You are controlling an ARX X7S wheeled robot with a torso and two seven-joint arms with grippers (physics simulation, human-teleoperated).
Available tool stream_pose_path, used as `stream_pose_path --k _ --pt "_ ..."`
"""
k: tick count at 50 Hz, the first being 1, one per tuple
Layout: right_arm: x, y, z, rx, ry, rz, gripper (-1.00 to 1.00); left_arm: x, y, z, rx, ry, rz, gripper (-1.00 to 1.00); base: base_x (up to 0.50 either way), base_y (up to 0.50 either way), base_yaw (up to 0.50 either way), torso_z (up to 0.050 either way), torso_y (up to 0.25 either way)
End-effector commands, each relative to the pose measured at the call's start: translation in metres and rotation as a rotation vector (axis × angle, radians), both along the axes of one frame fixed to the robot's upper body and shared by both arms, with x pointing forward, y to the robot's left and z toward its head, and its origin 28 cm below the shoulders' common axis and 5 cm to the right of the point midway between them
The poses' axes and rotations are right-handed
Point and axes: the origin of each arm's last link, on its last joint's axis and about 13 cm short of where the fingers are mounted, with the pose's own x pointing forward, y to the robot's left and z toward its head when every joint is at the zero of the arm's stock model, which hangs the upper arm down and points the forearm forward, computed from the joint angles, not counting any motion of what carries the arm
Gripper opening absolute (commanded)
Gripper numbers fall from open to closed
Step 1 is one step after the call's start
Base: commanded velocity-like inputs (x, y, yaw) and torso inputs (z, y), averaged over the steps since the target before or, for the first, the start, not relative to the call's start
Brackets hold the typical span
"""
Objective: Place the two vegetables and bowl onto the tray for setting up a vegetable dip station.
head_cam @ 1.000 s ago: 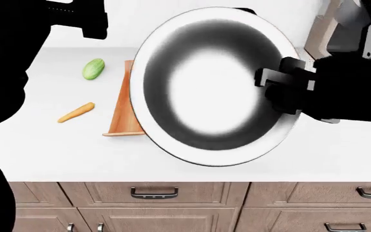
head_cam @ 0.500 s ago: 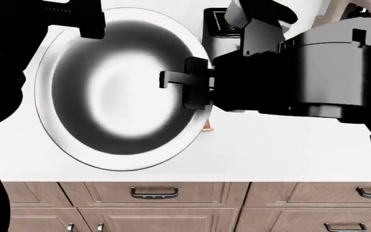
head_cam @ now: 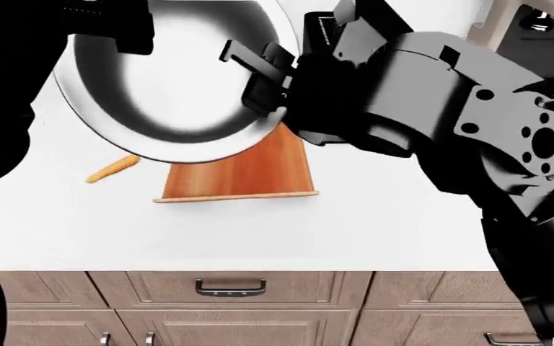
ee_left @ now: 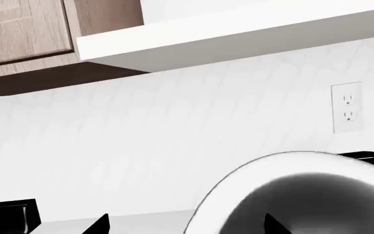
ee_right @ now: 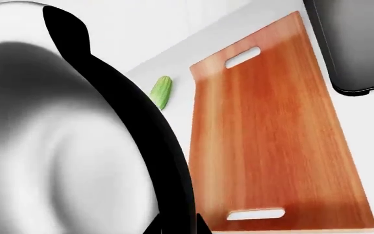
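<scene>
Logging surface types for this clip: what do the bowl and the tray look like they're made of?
Bowl: apparently polished steel, with a dark mirror-like interior and a bright thin rim. Tray: looks like reddish-brown wood with a smooth finish, lengthwise grain streaks and slot handles.

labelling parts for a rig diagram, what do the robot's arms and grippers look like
Right arm: bulky rounded segments, glossy black shading to grey, with a round joint cap ringed by small bolts. Right gripper: black, blocky, flat fingers. Left arm: plain black silhouette. No cables or markings visible.
</scene>
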Motion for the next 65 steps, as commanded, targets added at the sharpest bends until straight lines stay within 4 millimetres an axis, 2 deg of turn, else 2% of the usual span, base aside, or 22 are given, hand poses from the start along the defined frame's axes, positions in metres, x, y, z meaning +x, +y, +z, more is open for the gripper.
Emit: stream_pose_path --k 1,6,14,21,27,35,39,43,55,65 --pt "0.014 0.011 -0.005 0.188 -0.009 -0.106 -1.00 0.000 0.000 0.001 0.000 -0.003 0.001 1.00 0.00 0.00 0.00 0.000 0.000" --pt "0.019 0.021 -0.016 0.175 0.022 -0.095 -1.00 -0.003 0.001 0.006 0.017 -0.036 0.024 1.00 0.00 0.00 0.00 0.000 0.000" --pt "0.047 0.031 -0.026 0.226 0.092 -0.088 -1.00 -0.001 -0.002 0.009 0.024 -0.042 0.015 1.00 0.00 0.00 0.00 0.000 0.000" --pt "0.048 0.046 -0.033 0.172 0.018 -0.078 -1.00 -0.001 -0.003 0.009 0.032 -0.036 0.011 1.00 0.00 0.00 0.00 0.000 0.001" --pt "0.044 0.047 -0.043 0.101 -0.025 -0.170 -1.00 -0.001 -0.001 0.006 0.025 -0.033 0.014 1.00 0.00 0.00 0.00 0.000 0.000" --pt "0.043 0.052 -0.053 0.054 -0.053 -0.151 -1.00 -0.001 -0.001 0.006 0.025 -0.033 0.013 1.00 0.00 0.00 0.00 0.000 0.000" --pt "0.046 0.048 -0.061 -0.001 -0.105 -0.237 -1.00 0.000 -0.001 0.005 0.023 -0.030 0.013 1.00 0.00 0.00 0.00 0.000 0.000" --pt "0.049 0.049 -0.071 -0.029 -0.038 -0.253 -1.00 0.001 -0.001 0.004 0.024 -0.026 0.013 1.00 0.00 0.00 0.00 0.000 0.000" --pt "0.058 0.039 -0.062 -0.052 -0.062 -0.352 -1.00 0.001 -0.001 0.003 0.023 -0.026 0.014 1.00 0.00 0.00 0.00 0.000 0.001" --pt "0.063 0.038 -0.058 -0.041 -0.033 -0.334 -1.00 0.000 -0.001 0.004 0.022 -0.029 0.016 1.00 0.00 0.00 0.00 0.000 0.000"
